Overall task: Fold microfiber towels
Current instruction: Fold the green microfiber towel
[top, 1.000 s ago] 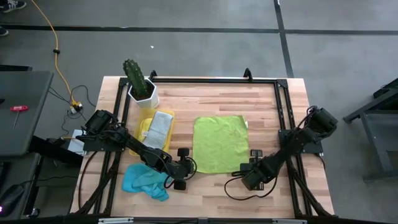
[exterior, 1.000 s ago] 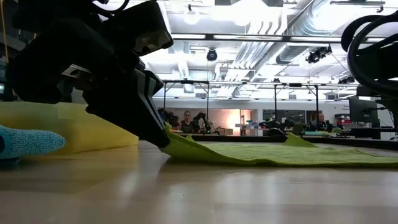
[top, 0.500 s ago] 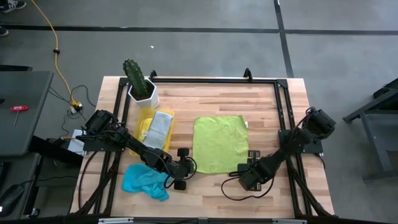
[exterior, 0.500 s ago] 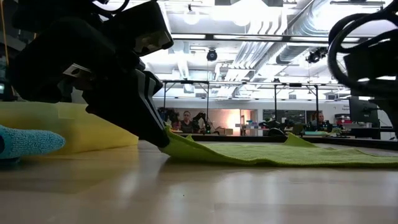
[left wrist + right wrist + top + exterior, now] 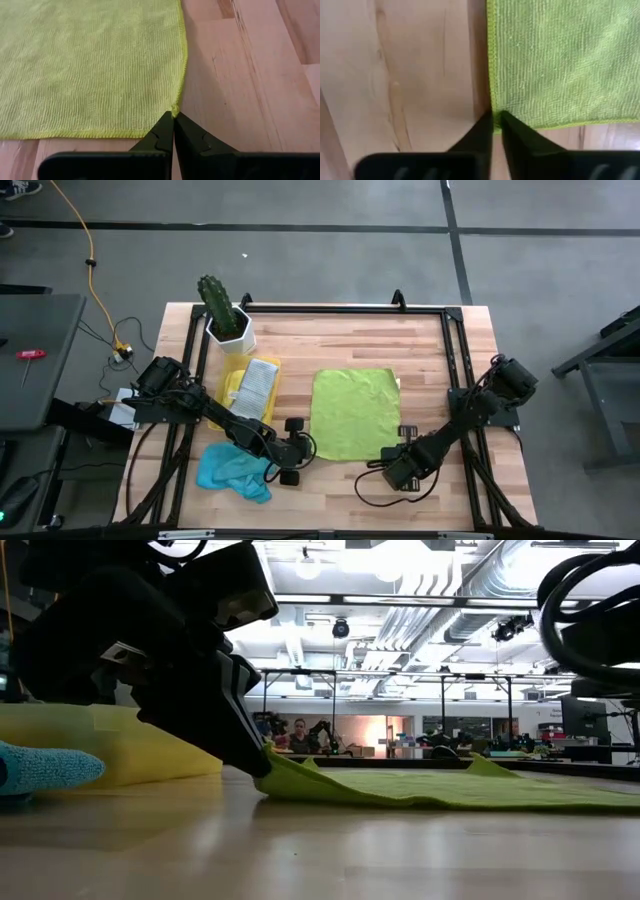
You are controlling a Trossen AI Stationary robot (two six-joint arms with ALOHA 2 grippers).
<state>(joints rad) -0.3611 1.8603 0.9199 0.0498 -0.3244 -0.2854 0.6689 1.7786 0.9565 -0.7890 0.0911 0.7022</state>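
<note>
Lime green towel (image 5: 354, 413) flat at frame centre, left gripper (image 5: 303, 447) pinching its lower-left corner, right gripper (image 5: 402, 442) pinching its lower-right corner.

Lime-green towel (image 5: 354, 413) — light-blue towel (image 5: 232, 470), pale wood table (image 5: 330, 340) — dark arms

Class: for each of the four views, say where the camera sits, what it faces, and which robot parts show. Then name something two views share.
High: overhead, facing down; both arms, green towel, blue towel.
Low: table height, facing the room; an arm pinching the green towel's corner.
Left wrist: on left arm; left gripper shut on a towel corner.
Right wrist: on right arm; right gripper shut on another corner.
Shared: all four show the green towel.
</note>
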